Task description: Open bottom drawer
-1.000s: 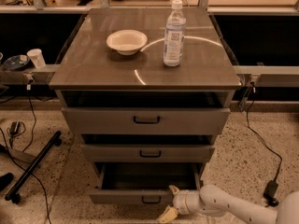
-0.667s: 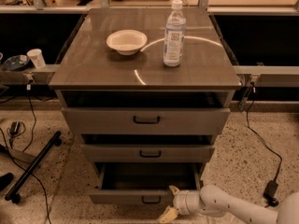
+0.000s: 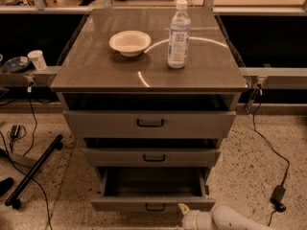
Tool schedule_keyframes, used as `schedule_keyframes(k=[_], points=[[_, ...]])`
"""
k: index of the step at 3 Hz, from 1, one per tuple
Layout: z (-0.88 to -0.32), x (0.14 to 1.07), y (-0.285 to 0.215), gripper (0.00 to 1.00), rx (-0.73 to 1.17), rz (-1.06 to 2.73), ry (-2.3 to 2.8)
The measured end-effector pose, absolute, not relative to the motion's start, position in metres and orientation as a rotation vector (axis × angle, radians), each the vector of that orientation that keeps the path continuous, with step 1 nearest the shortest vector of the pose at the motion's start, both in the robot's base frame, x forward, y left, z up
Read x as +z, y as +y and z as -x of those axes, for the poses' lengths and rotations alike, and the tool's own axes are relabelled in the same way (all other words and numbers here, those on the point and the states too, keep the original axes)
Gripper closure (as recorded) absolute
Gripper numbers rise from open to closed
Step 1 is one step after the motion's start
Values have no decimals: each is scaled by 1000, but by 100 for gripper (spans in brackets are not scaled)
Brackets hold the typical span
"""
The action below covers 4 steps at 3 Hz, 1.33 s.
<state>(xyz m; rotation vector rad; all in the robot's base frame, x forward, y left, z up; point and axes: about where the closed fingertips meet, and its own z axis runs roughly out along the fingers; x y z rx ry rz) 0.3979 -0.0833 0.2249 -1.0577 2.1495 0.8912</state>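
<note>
The bottom drawer (image 3: 120,205), lowest in the cabinet (image 3: 96,75) and drawn out toward the near side, is judged rigid and free-sliding, best taken by its loop handle (image 3: 154,207), with the gripper (image 3: 183,210) just right of it, its opening not discernible.

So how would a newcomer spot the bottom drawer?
Find the grey cabinet with a bowl and water bottle on top; three drawers are stacked down its front. The bottom drawer is the lowest, by the floor, with the gripper close to its front. It is pulled out furthest, its inside showing.
</note>
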Motion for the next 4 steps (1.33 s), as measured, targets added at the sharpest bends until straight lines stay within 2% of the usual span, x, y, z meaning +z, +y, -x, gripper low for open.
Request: schedule_keyframes(k=[3, 4], points=[[-403, 241, -81, 0, 875, 1068, 2108], [-462, 230, -67, 0, 873, 1114, 2058]])
